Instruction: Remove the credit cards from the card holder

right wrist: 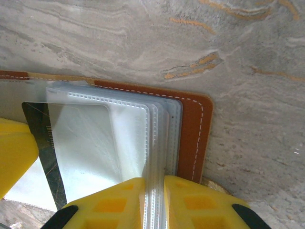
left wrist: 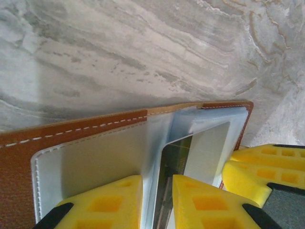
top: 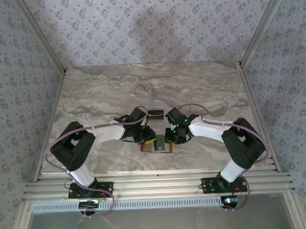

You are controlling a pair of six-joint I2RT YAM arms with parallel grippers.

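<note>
On the table (top: pixel 92 91): one card holder (top: pixel 159 145), one loose credit card (top: pixel 156 114).

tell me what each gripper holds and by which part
Right gripper straddles the right edge of the card holder's clear sleeves, not yet closed on it. Left gripper straddles a sleeve edge; a grip cannot be told.

A flat orange-brown leather bifold card holder (left wrist: pixel 71 131) lies open on the marble-patterned stone counter (top: pixel 92 96), near the middle of its near edge. The left pincer (left wrist: pixel 157 191) sits over its left half and the right pincer (right wrist: pixel 153 191) over its right. Each has clear plastic sleeves (right wrist: pixel 119 138) between its fingers. A dark thin plastic card (right wrist: pixel 45 148) sits inside one sleeve. Another small rectangular card (top: pixel 155 114) lies on the counter just behind the holder.
</note>
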